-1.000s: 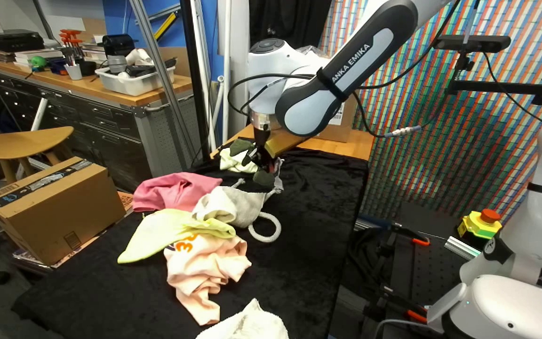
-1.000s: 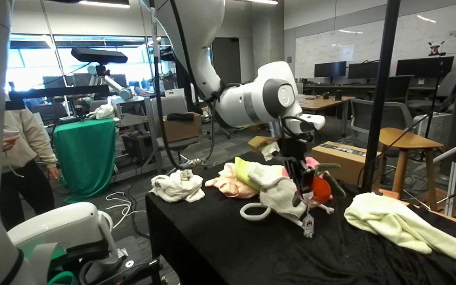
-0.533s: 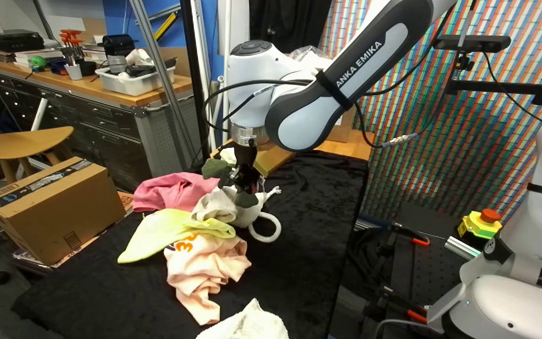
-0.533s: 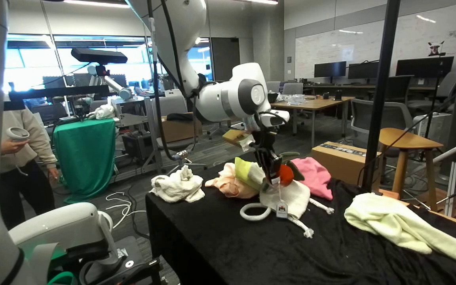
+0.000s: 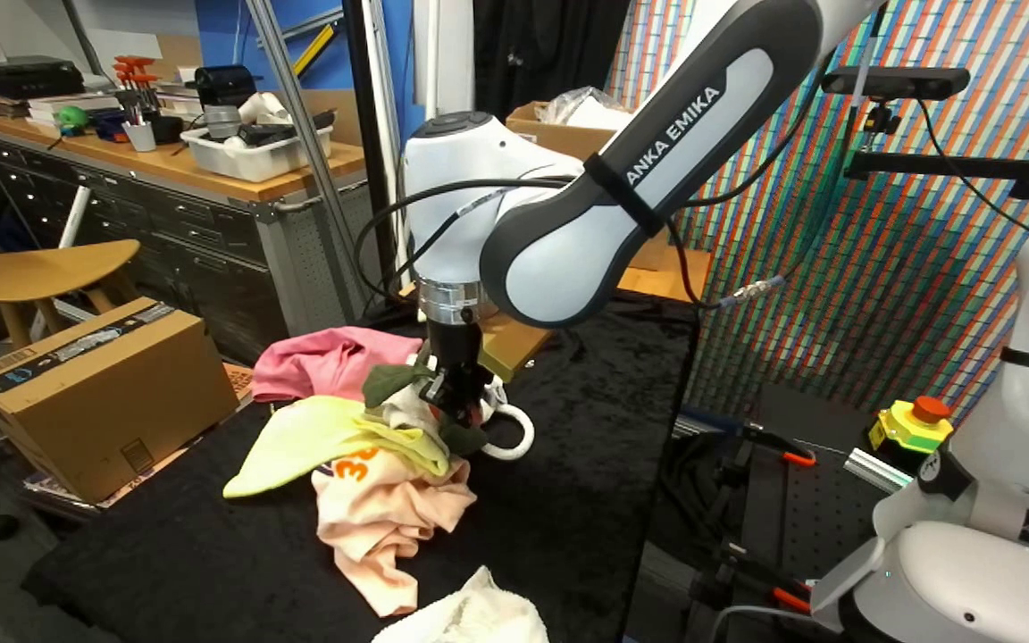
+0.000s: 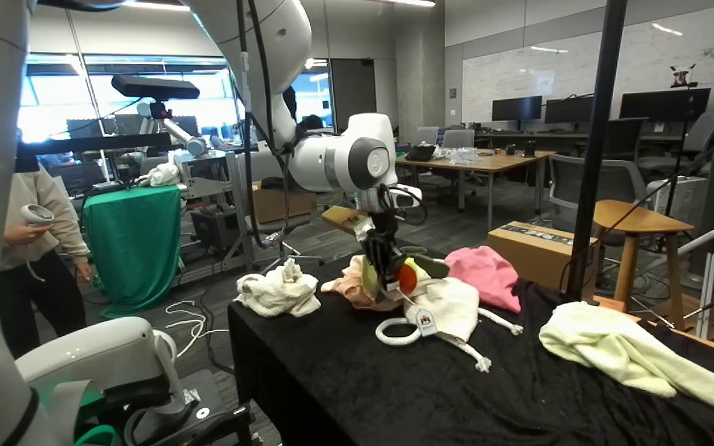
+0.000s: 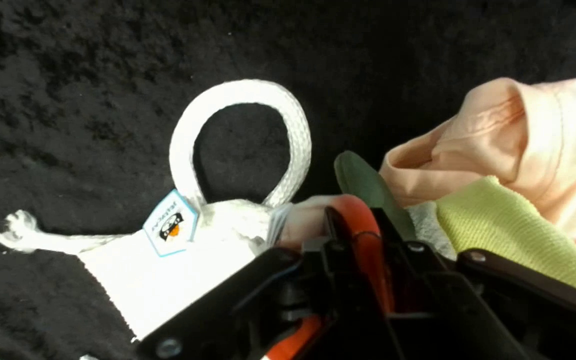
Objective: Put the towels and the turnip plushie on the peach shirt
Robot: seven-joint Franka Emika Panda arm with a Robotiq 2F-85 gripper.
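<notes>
- turnip plushie [image 6: 408, 280] is being gripped by the claw [image 7: 357, 222], clamped pretty snugly onto it
- it's being held right by the cream towel [image 6: 456, 303], close to the peach shirt [image 5: 394, 500]; whether they're touching isn't being shown clearly
- shirt's being partly covered by the lime towel [image 5: 300, 446]
- white towel [image 6: 276, 292] is being held up by the black-covered table [image 6: 332, 378], near the shirt
- pale yellow towel [image 6: 623, 347] is being held up there too, well apart from the shirt
</notes>
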